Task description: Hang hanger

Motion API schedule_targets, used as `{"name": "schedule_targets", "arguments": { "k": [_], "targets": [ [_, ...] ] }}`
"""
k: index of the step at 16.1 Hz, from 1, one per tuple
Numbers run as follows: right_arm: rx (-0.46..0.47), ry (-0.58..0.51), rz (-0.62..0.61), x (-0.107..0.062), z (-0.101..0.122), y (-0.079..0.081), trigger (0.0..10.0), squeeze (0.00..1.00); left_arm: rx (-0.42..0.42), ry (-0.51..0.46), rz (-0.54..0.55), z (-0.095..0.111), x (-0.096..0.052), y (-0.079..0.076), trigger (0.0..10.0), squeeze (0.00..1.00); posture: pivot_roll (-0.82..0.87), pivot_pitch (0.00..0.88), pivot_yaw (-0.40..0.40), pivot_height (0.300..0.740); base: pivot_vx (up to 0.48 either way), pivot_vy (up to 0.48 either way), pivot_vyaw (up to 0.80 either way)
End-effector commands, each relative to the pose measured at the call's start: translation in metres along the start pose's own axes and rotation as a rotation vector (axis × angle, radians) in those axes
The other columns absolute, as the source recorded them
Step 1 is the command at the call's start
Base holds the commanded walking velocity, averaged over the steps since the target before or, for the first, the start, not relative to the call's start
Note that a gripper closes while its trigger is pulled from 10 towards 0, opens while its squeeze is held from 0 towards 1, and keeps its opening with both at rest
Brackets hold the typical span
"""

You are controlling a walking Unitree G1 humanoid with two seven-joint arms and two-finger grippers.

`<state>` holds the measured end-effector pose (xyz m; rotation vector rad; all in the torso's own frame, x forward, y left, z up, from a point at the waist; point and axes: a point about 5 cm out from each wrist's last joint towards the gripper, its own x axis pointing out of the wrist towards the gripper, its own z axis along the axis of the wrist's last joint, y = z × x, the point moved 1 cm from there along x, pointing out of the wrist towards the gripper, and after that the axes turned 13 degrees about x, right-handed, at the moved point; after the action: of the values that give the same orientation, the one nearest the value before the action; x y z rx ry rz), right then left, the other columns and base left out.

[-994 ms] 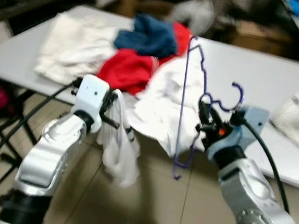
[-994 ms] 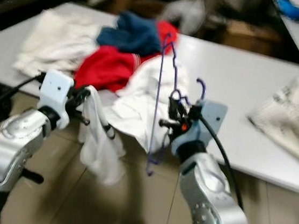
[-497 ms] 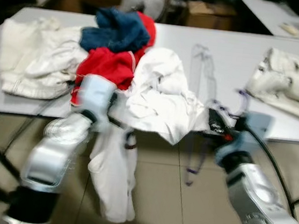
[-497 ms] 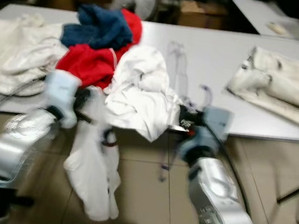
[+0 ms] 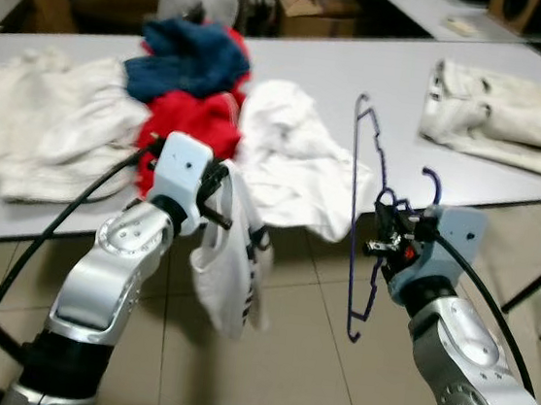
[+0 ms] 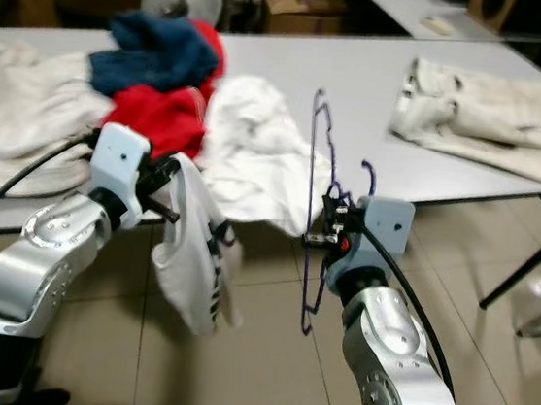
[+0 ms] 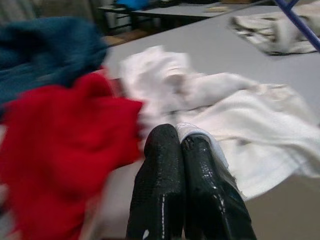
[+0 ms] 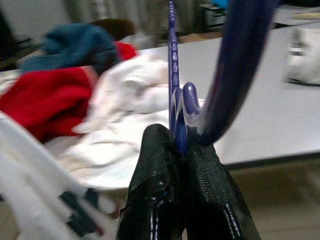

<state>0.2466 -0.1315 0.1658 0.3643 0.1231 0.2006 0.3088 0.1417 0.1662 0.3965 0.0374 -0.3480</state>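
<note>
Hanger (image 5: 355, 212): 1, thin purple wire bent into angular shoulders with a curled hook; it hangs upright over the tiled floor just off the table's near edge, its long side rising above the right gripper and its lower end dangling below.
Right gripper (image 8: 181, 150): 2 black textured fingers pressed together with no gap, clamping the purple wire at the hook's neck; in the head views it sits in front of the table edge.
Left gripper (image 7: 181, 145): 2 glossy black fingers closed tight against each other, a fold of white cloth pinched between the tips.
White garment (image 5: 229, 266): 1, soft and limp, with a dark marking near its lower part; it droops from the left gripper toward the floor, in front of the table.
Floor (image 5: 280, 380): smooth beige tiles with visible seams.
Table (image 5: 393, 75): 1, flat pale grey top on dark slanted legs.
White shirt (image 5: 290, 156): 1, crumpled, spilling over the table's near edge between the 2 arms.
Red garment (image 5: 190, 115): 1, bunched, beside the white shirt on its left.
Cream garment (image 5: 39, 127): 1, thick and rumpled, at the table's left end.
Blue garment (image 5: 188, 54): 1, denim, heaped on top of the red one.
Cream trousers (image 5: 506, 107): 1 pair, heavy fabric, lying flat at the table's right end, well apart from the pile.
</note>
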Motion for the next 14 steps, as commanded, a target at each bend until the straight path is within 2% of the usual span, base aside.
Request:
{"name": "schedule_targets", "arguments": {
  "k": [1,2,4,6,8,9,11,14],
  "targets": [
    [-0.015,-0.001,0.066,0.0,0.003,0.007,10.0,0.0,-0.004,-0.023,0.042,0.003,0.0,0.008,10.0,0.0,-0.05,0.0,0.025,0.74,0.0,0.0,0.0],
    [-0.043,-0.001,0.089,0.0,0.006,0.008,10.0,0.0,-0.001,-0.04,0.077,0.007,0.0,0.014,10.0,0.0,-0.05,0.0,0.022,0.74,0.0,0.0,0.0],
    [-0.077,0.01,0.161,0.0,0.008,0.012,10.0,0.0,-0.033,-0.069,0.131,0.016,0.001,0.026,10.0,0.0,-0.05,0.0,0.013,0.74,0.124,0.0,0.8],
    [-0.099,0.018,0.236,-0.001,0.01,0.017,10.0,0.0,-0.012,-0.083,0.137,0.022,0.001,0.031,10.0,0.0,-0.05,0.0,0.01,0.74,0.253,0.0,0.8],
    [-0.186,0.068,0.374,-0.009,0.013,0.02,10.0,0.0,0.006,-0.09,0.16,0.029,0.002,0.041,10.0,0.0,-0.04,0.0,0.008,0.74,0.253,0.0,0.4],
    [-0.246,0.137,0.452,-0.02,0.018,0.011,10.0,0.0,0.01,-0.101,0.189,0.036,0.004,0.052,10.0,0.0,-0.04,0.0,0.007,0.74,0.251,0.0,0.0],
    [-0.354,0.228,0.511,-0.035,0.03,-0.006,10.0,0.0,0.045,-0.105,0.202,0.044,0.01,0.069,10.0,0.0,-0.04,0.0,0.006,0.74,0.253,0.0,0.0],
    [-0.425,0.284,0.581,-0.048,0.05,-0.015,10.0,0.0,0.093,-0.113,0.218,0.054,0.019,0.089,10.0,0.0,-0.04,0.0,0.004,0.74,0.256,0.0,0.0]
  ]
}}
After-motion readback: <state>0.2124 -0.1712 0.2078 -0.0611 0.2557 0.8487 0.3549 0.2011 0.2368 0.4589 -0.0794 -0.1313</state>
